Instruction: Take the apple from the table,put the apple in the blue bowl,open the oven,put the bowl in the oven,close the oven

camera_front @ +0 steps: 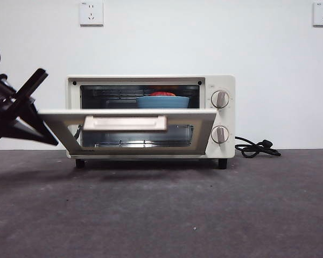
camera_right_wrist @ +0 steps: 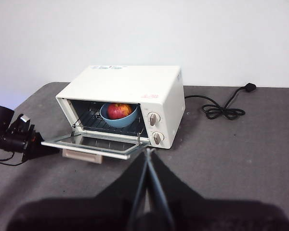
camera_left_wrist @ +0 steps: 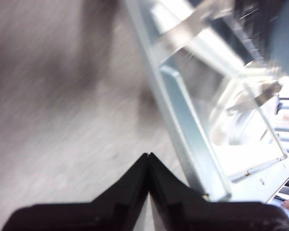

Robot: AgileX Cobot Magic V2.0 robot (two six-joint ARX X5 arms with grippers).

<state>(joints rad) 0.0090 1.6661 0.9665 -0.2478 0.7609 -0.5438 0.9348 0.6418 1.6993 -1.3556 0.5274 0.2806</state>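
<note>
Apple [camera_right_wrist: 118, 110]: we are seeing it sitting in the blue bowl [camera_right_wrist: 119, 118], and both are resting on the rack inside the oven [camera_right_wrist: 135, 91].
Door [camera_front: 126, 129]: it is partly swung up, not yet shut; closing it is, we are judging, the one step left.
Left gripper [camera_front: 35, 115]: it is sitting at the door's left edge, jaws pressed together with nothing between them; we cannot tell whether it is touching the door.
Right gripper [camera_right_wrist: 147, 154]: it is waiting well back from the oven, jaws together and empty.
How the door is likely handling: we are reckoning it stiff and hinged, light enough to lift with a push, its glass pane being the fragile part.
Where to take it: we are favouring the metal frame edge or the beige handle [camera_front: 125, 123], pushing from beneath, not on the glass.
Oven body: we are expecting it could slide on the table [camera_front: 161, 215] under a hard shove.
</note>
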